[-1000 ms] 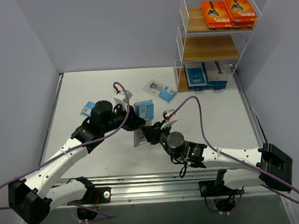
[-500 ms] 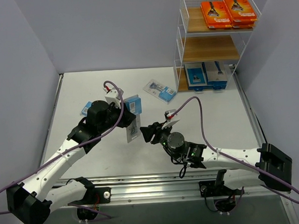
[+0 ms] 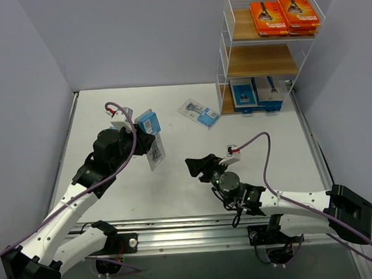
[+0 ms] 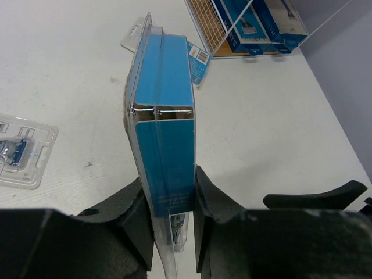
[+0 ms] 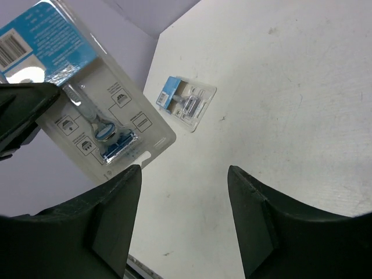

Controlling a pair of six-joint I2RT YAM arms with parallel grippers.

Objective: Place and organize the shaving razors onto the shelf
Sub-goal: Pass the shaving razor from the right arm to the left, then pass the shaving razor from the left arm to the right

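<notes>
**TOP VIEW**
- Left gripper (image 3: pixel 147 141): clamped on held blister pack (image 3: pixel 154 152). Pack is lifted off the table (image 3: pixel 285 141), left of centre. Blue card end far, clear end near.
- Right gripper (image 3: pixel 198 167): jaws wide apart, nothing betw. them. Sits right of held pack, near it, not touching.
- Shelf (image 3: pixel 222 57): far right corner, well apart from held pack.
  - Top tier: orange boxes (image 3: pixel 285 14).
  - Bottom tier: blue-and-grey boxes (image 3: pixel 256 92).
- Loose blister pack (image 3: pixel 199 112): flat on table, just left of shelf foot.

**LEFT WRIST**
- Fingers (image 4: pixel 136 206) press on either face of held pack, seen edge-on.
- Pack's long axis runs straight out from the fingers.
- Shelf lies beyond the pack tip, off to the right.
- Second loose pack (image 4: pixel 20 154): on table, to the left.

**RIGHT WRIST**
- Fingers (image 5: pixel 110 221) spread, only bare table betw. them.
- Held pack is up-left of them, back face showing, razor visible through the plastic. Long axis diagonal, clear end toward this gripper.

**KEY RELATION (judgement)**
- Shelf is far-right of held pack, and the right arm stands in front, to the right, so it is the nearer arm.
- For the left arm it looks like a long reach across.
- Pack prob. needs its long axis squared to a tier before going in.
</notes>
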